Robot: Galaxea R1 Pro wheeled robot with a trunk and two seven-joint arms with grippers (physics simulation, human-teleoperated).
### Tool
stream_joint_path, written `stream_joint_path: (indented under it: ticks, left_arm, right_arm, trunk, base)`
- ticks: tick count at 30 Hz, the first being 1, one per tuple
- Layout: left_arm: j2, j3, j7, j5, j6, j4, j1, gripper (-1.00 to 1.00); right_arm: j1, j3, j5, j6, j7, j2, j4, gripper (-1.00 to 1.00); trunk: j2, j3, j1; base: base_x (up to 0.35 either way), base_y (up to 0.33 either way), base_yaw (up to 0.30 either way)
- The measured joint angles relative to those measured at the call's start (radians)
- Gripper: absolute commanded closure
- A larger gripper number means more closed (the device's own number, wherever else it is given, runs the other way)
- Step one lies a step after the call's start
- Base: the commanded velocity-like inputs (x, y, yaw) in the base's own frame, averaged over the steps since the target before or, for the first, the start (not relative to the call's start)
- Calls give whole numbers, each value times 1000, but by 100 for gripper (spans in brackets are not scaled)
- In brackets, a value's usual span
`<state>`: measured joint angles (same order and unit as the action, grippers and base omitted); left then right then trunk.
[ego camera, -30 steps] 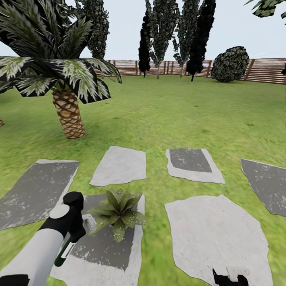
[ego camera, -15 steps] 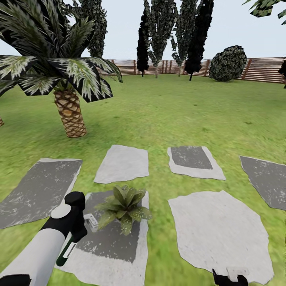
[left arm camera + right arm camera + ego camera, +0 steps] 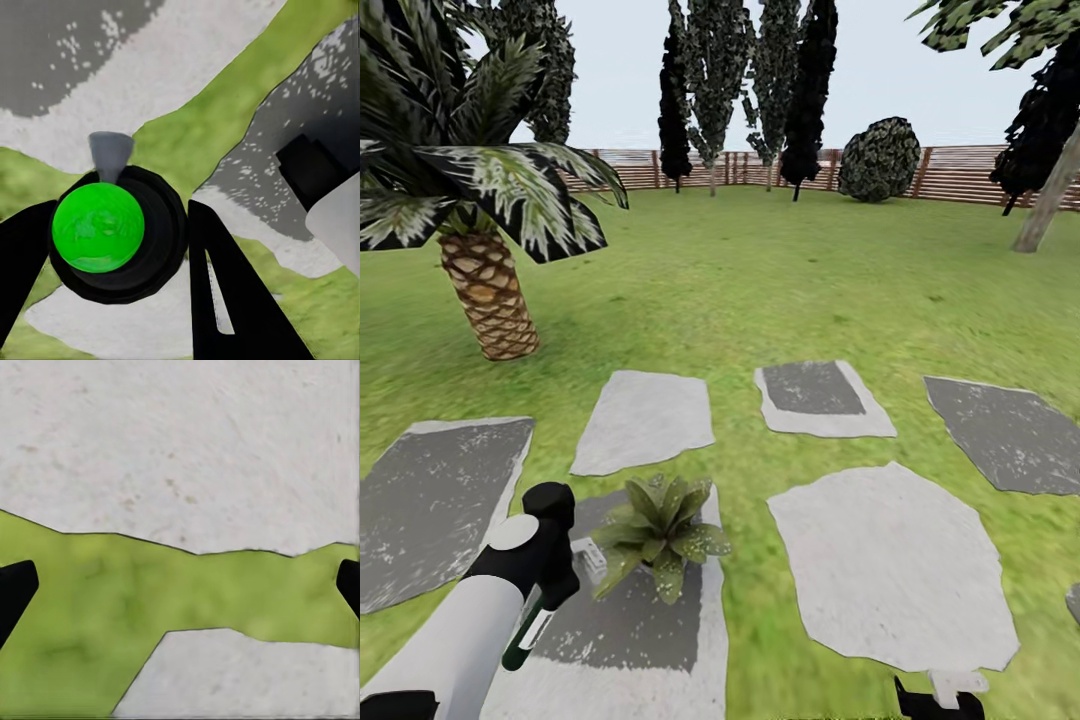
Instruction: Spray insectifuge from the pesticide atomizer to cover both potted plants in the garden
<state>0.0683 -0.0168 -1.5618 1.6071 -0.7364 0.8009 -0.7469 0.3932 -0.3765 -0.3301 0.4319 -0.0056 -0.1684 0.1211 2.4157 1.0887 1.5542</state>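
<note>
Lawn (image 3: 760, 290) runs wide and open from the plant (image 3: 660, 530) back to the fence (image 3: 960, 175), a palm (image 3: 485, 290) off to one side. That plant sits on a grey stone (image 3: 630, 620), more stones around it. Left gripper (image 3: 120, 247) is clamped on the atomizer (image 3: 532, 628), just beside the plant, long axis tilted, nozzle (image 3: 588, 558) toward its leaves. Right gripper (image 3: 180, 585) has fingers spread apart over grass.

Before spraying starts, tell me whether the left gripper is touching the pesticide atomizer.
Touching. The left wrist view shows the left gripper with its black fingers pressed against both sides of the pesticide atomizer.
</note>
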Motion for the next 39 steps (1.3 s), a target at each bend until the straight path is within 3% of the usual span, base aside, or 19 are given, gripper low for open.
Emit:
stream_joint_path:
  ticks: [3, 8, 14, 23, 30, 32, 35, 39]
  left_arm:
    - [0, -2, 62, -11, 2, 7, 0, 100]
    - [3, -2, 80, -63, 6, 0, 0, 100]
    - [-1, -2, 81, -69, 5, -1, 0, 100]
    - [-5, 1, 80, -67, 3, -1, 0, 100]
    - [-4, -2, 67, -73, 6, 0, 0, 100]
    - [-5, -2, 65, -93, 8, 1, -1, 100]
    - [1, 3, 63, -161, 28, 1, -10, 100]
    - [5, 7, 64, -163, 33, 1, -16, 100]
  right_arm:
    - [0, 0, 0, 0, 0, 0, 0, -100]
    - [0, 0, 0, 0, 0, 1, 0, -100]
    - [0, 0, 0, 0, 0, 1, 0, -100]
    - [0, 0, 0, 0, 0, 1, 0, -100]
    - [0, 0, 0, 0, 0, 1, 0, -100]
    - [0, 0, 0, 0, 0, 1, 0, -100]
    - [0, 1, -1, 0, 0, 1, 0, -100]
    - [0, 1, -1, 0, 0, 1, 0, -100]
  trunk:
    - [0, 0, 0]
    - [0, 0, 0]
    - [0, 0, 0]
    - [0, 0, 0]
    - [0, 0, 0]
    - [0, 0, 0]
    - [0, 0, 0]
    - [0, 0, 0]
  base:
    - [0, 0, -42]
    - [0, 0, -5]
    - [-120, 117, -27]
    - [-187, 256, -260]
    - [-45, 44, -105]
    - [-1, 1, -4]
    - [0, 0, 0]
    - [16, 21, 0]
